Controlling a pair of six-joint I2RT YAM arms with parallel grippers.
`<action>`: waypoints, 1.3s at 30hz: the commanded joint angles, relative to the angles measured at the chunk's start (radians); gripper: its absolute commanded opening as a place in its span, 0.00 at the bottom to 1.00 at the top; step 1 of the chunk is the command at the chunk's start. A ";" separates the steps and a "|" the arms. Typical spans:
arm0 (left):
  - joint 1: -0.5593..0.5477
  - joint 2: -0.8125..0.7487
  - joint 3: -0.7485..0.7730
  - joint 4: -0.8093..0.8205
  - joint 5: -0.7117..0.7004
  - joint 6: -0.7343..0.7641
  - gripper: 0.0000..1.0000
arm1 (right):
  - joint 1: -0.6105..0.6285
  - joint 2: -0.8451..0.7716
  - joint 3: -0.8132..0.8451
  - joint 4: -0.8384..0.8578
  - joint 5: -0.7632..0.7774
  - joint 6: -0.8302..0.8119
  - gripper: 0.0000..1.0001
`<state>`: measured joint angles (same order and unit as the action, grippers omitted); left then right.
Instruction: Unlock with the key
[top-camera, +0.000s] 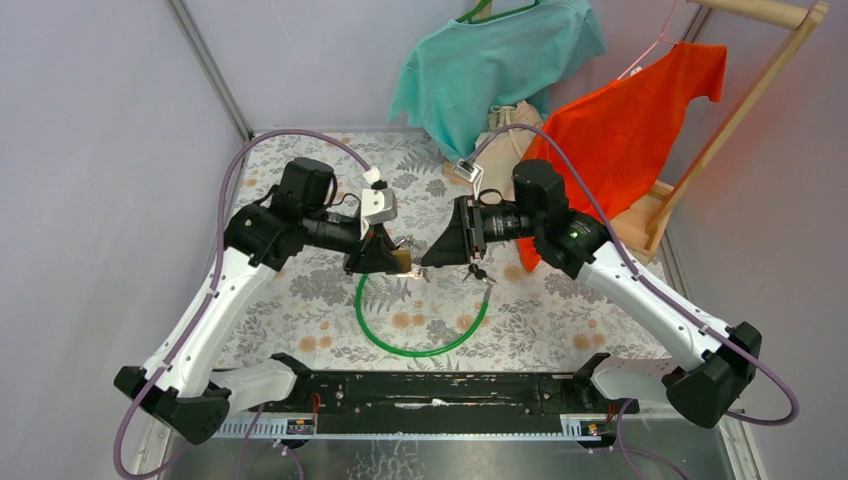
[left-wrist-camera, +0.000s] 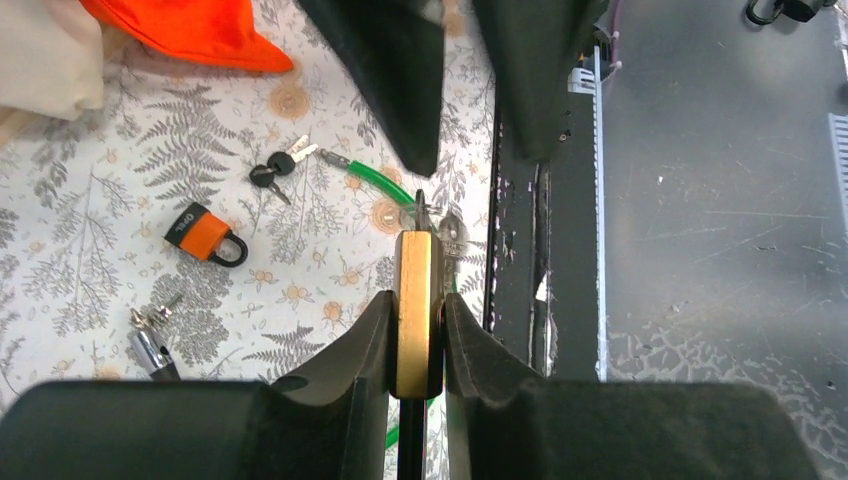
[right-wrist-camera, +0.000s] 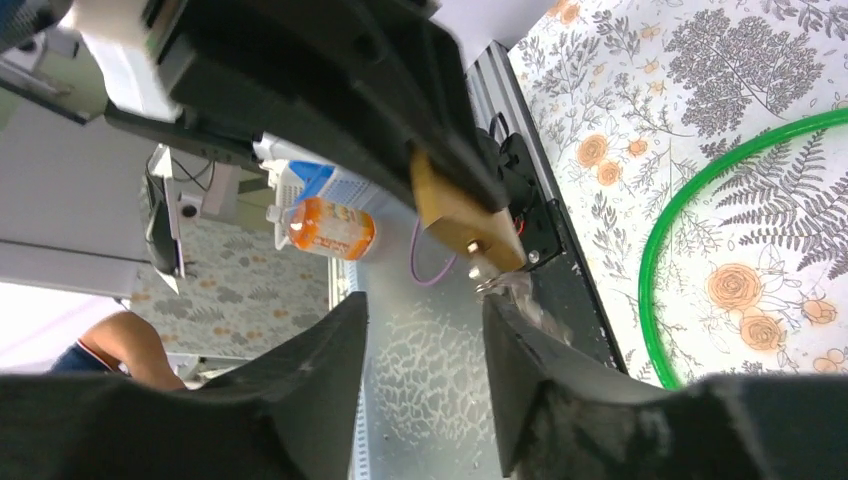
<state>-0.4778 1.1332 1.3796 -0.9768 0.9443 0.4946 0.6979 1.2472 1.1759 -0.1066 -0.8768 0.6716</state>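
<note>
The left gripper (top-camera: 388, 258), pointing right, pinches the brass padlock (top-camera: 403, 260) above the green cable loop (top-camera: 420, 350), long axis level, keyway end facing right. The key (right-wrist-camera: 495, 278) protrudes from that end. The right gripper (top-camera: 432, 256), pointing left, stands spread just beside it.

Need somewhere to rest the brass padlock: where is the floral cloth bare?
Bare floral cloth: between the left arm and the green cable loop, inside that loop, and between it and the right arm. Crowded: the middle, where the left gripper holds the brass padlock facing the right gripper, black-headed keys and an orange padlock nearby; far right, the orange shirt.
</note>
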 joint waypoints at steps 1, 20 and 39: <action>0.012 0.041 0.075 -0.058 0.058 0.030 0.00 | -0.005 -0.060 0.074 -0.136 -0.043 -0.185 0.56; 0.012 0.142 0.166 -0.160 0.290 -0.065 0.00 | -0.003 -0.103 0.061 -0.099 0.013 -0.411 0.62; 0.011 0.151 0.195 -0.166 0.310 -0.082 0.00 | 0.039 -0.056 0.049 -0.082 0.000 -0.387 0.42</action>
<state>-0.4702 1.2915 1.5265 -1.1526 1.1805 0.4351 0.7200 1.1828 1.2251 -0.2493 -0.8581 0.2798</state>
